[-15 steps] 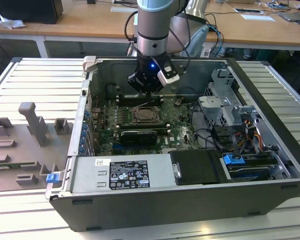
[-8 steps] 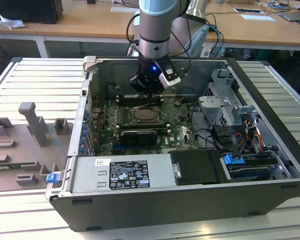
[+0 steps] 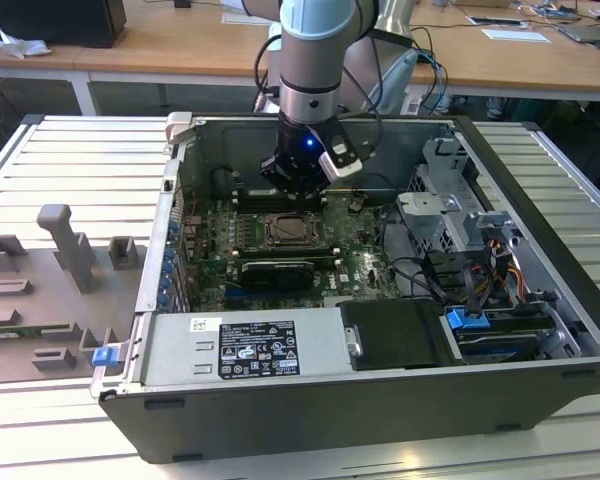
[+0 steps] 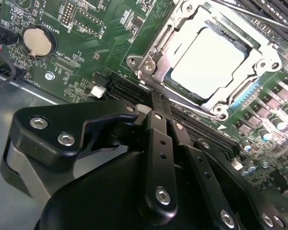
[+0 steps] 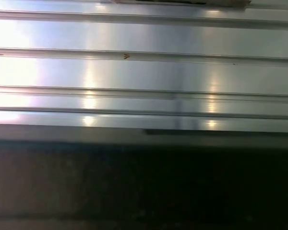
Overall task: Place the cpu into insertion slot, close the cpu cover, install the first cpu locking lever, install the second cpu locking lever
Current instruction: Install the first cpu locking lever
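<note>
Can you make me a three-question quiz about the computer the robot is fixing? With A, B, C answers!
1. Where is the cpu?
A. In the insertion slot
B. On the grey table
C. Between the fingers

2. What colour is the circuit board?
A. Red
B. Green
C. Yellow

3. How are the gripper fingers?
A. Wide open
C. Holding a screwdriver
B. Shut together with nothing between them

Answers:
1 A: the second wrist view shows its pale silver top sitting in the insertion slot, with the cpu cover framing it.
2 B: the board around the socket is green.
3 B: the black fingers meet at their tips.
</note>
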You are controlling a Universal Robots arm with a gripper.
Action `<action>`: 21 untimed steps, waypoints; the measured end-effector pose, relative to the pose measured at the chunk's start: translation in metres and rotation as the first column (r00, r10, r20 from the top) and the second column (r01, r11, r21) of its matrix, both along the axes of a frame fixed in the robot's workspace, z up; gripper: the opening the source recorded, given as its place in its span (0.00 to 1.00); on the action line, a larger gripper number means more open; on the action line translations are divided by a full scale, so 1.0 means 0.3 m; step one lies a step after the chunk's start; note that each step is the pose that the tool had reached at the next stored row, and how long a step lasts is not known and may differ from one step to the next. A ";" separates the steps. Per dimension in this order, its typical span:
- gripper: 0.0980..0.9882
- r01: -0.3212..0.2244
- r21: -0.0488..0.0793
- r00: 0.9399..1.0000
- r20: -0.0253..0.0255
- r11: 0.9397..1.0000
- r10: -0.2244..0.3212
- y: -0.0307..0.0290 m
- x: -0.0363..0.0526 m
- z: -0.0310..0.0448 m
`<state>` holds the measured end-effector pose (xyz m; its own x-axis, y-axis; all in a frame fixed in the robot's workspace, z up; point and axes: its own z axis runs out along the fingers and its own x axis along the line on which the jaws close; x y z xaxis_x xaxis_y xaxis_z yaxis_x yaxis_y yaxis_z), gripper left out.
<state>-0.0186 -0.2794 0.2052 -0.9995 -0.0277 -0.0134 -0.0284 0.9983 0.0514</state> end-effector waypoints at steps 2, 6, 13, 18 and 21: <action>0.01 0.000 -0.004 1.000 0.000 1.000 0.000 0.000 0.000 -0.005; 0.01 0.000 -0.005 1.000 0.001 1.000 0.000 0.001 0.000 -0.009; 0.01 0.000 -0.006 1.000 0.000 1.000 0.000 0.000 0.000 -0.009; 0.01 0.000 -0.004 1.000 0.000 1.000 0.000 0.000 0.000 0.000; 0.01 0.000 -0.008 1.000 0.000 1.000 0.000 0.000 0.001 -0.012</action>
<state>-0.0184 -0.2794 0.2015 -0.9995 -0.0279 -0.0127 -0.0284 0.9987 0.0432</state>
